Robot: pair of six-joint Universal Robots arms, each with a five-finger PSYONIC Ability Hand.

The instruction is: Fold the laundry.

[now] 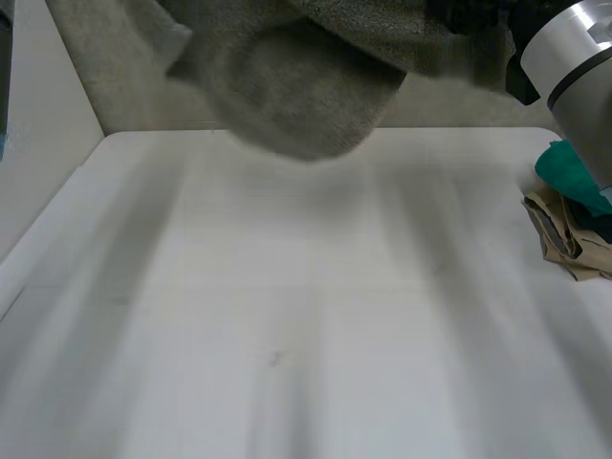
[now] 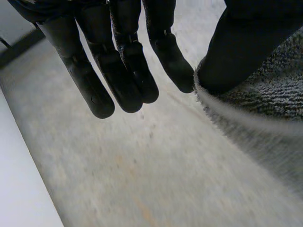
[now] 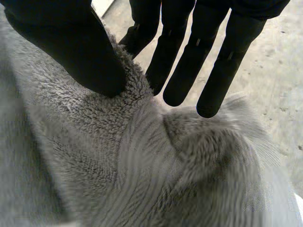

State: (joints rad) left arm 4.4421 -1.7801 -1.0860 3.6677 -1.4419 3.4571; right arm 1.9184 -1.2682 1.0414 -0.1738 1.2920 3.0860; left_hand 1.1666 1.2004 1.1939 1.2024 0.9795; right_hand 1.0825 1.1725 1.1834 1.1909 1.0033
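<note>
A grey fluffy towel (image 1: 296, 86) hangs bunched in the air over the far edge of the white table (image 1: 287, 306). In the left wrist view my left hand (image 2: 118, 71) has its thumb pressed into an edge of the towel (image 2: 265, 113), with the fingers hanging straight beside it. In the right wrist view my right hand (image 3: 189, 61) pinches the towel (image 3: 118, 161): the thumb digs into the pile on one side and the straight fingers lie behind the cloth. My right arm (image 1: 574, 57) comes in at the far right.
A small heap of laundry lies at the table's right edge: a teal cloth (image 1: 569, 172) on top of a tan one (image 1: 564, 239). A grey wall stands beyond the table's far edge.
</note>
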